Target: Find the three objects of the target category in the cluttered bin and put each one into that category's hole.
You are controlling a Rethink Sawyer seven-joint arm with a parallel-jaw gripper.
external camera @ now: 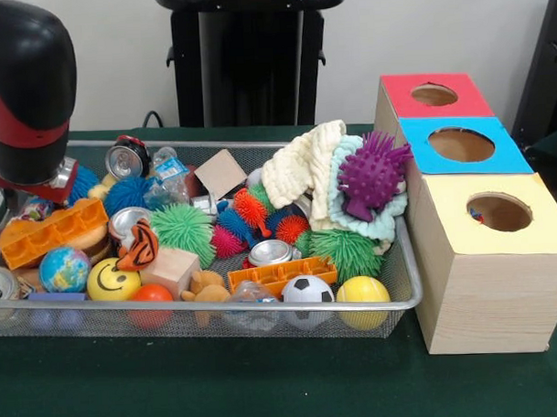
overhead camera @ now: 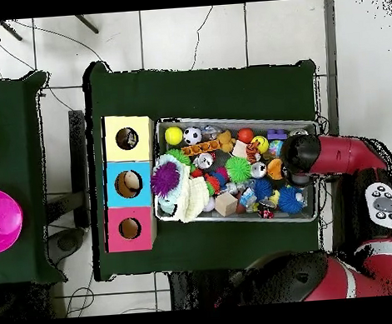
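Arm [external camera: 25,89] fills the front view's upper left over the bin [external camera: 264,311]; overhead shows its elbow [overhead camera: 303,154]; jaw state cannot be told.

Dark green table [external camera: 221,384], wire-mesh bin [external camera: 405,296] resting on it, row of three wooden boxes [external camera: 488,302] just beside the bin
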